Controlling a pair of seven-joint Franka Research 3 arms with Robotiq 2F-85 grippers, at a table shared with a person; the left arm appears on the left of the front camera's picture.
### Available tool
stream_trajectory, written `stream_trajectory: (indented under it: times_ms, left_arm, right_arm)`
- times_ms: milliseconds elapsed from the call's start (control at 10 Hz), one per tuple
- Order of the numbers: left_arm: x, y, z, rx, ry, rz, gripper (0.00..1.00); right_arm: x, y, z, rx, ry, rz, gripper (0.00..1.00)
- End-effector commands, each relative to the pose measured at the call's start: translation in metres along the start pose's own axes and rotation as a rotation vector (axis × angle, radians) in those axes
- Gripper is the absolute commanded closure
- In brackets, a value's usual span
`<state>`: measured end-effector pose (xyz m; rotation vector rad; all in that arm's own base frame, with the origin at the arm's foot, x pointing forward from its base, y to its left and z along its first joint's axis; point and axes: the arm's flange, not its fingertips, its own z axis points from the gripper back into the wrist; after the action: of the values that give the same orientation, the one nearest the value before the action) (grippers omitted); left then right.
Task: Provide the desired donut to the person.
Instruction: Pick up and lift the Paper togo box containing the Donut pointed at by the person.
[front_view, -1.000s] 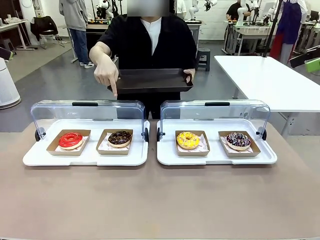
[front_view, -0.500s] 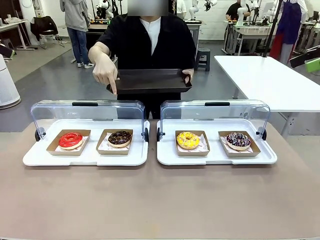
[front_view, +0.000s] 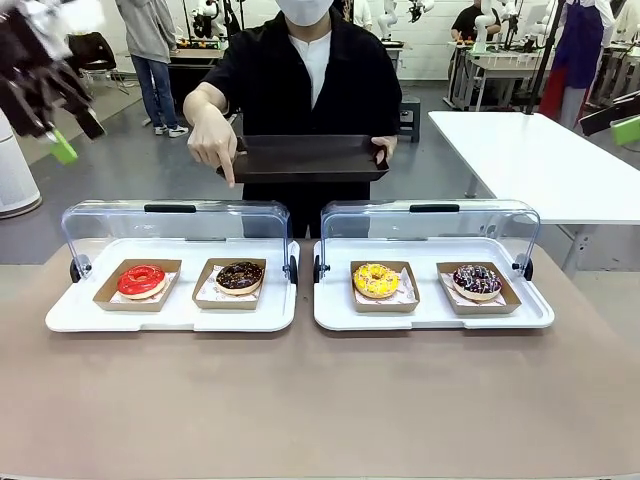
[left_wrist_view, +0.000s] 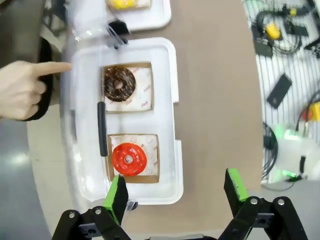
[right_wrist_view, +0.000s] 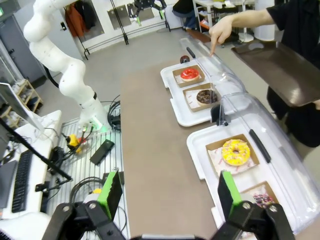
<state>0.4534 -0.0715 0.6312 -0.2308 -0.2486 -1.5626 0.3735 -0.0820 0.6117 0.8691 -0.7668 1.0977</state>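
Observation:
The person (front_view: 305, 70) stands at the far side, holding a dark tray (front_view: 305, 158) in one hand. The other hand (front_view: 213, 145) points a finger down at the chocolate donut (front_view: 239, 275), which sits in the left white tray (front_view: 60, 315) beside a red donut (front_view: 141, 279). My left gripper (front_view: 75, 138) hangs high at the far left, open and empty. From its wrist, the left gripper (left_wrist_view: 177, 189) looks down on the red donut (left_wrist_view: 129, 157), the chocolate donut (left_wrist_view: 119, 83) and the pointing hand (left_wrist_view: 25, 87). My right gripper (right_wrist_view: 169, 192) is open and empty, high above the table.
The right white tray (front_view: 335, 318) holds a yellow donut (front_view: 376, 279) and a sprinkled dark donut (front_view: 477, 280). Each donut lies in a brown paper boat. Clear lids (front_view: 175, 225) stand raised behind both trays. A bare brown tabletop (front_view: 320, 400) lies in front.
My left arm has swung into the front view at the upper left. The person keeps pointing at the chocolate donut with the tray held level.

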Motion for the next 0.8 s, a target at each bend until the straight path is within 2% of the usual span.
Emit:
stream_trajectory:
  times_ms: [0,200,700]
  left_arm:
    - [0.012,0.010,-0.040,0.010,0.134,-0.037,0.00]
    - [0.031,0.018,-0.091,-0.011,0.226,-0.077,0.00]
    - [0.049,0.020,-0.172,0.042,0.242,-0.065,0.00]
  right_arm:
    - [0.000,0.001,0.000,0.006,-0.005,0.009,0.00]
    - [0.000,0.001,0.000,0.006,-0.005,0.009,0.00]
    - [0.000,0.001,0.000,0.006,-0.005,0.009,0.00]
